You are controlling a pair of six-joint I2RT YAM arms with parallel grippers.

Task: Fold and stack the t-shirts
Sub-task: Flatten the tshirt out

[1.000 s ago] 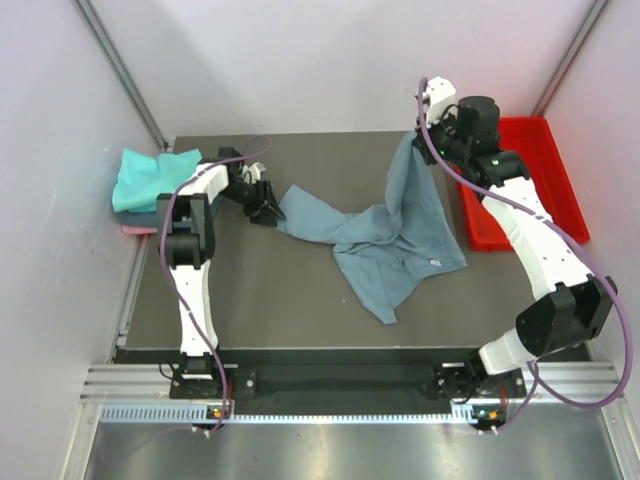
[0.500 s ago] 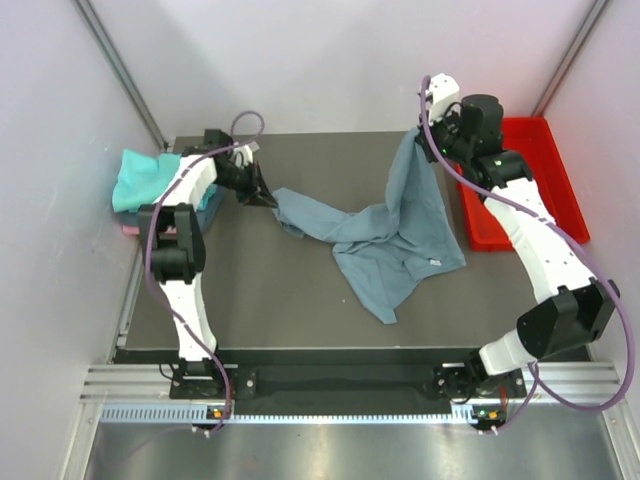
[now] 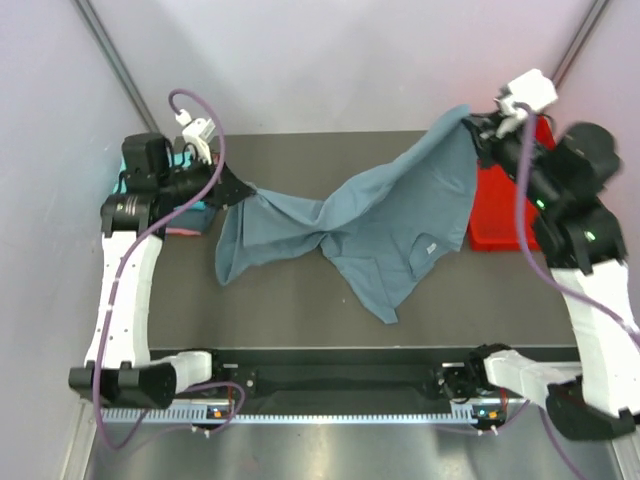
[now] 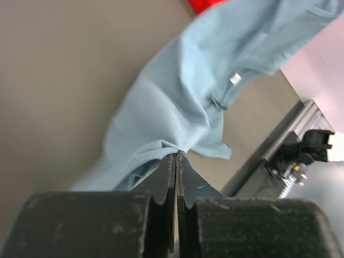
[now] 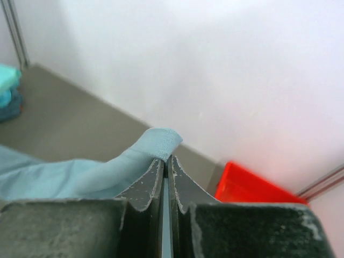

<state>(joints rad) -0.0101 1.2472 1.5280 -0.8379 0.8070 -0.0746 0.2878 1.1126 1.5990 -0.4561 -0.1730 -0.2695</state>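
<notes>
Now lifted and pulled wider, grey-blue t-shirt (image 3: 370,215) between left fingers (image 4: 165,185) and right fingers (image 5: 153,183) (both pairs pinching cloth).

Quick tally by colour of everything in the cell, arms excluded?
grey-blue t-shirt: 1
teal t-shirt: 1
blue t-shirt: 1
pink t-shirt: 1
red tray: 1
Total: 5 visible; more folded shirts may be hidden at the left edge.
</notes>
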